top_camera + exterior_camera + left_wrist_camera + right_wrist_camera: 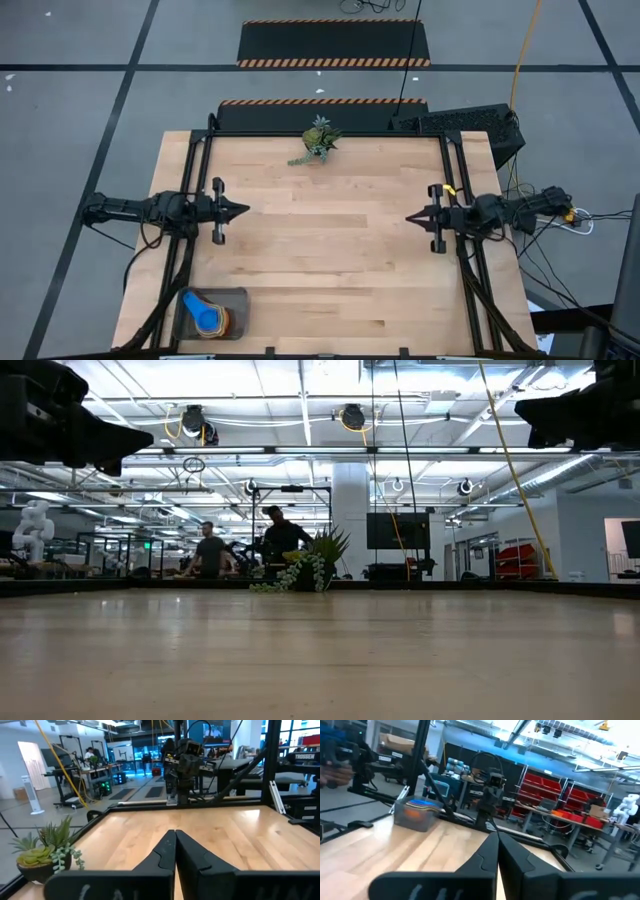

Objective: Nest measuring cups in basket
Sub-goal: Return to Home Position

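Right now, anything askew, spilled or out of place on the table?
Nothing stands out. The nested measuring cups sit inside the basket at the near left corner of the table, the potted plant stands upright at the far edge, and the left gripper and right gripper are shut.

Two matte near-black arms, the left arm [150,210] at frame left and the right arm [510,210] at frame right, built of chunky rounded segments with loose black cables [150,238] trailing off them. The left gripper [240,210] and right gripper [412,217] have flat, wedge-shaped black fingers [162,855] in front of a short crossbar; a small yellow mark [449,190] sits by the right one
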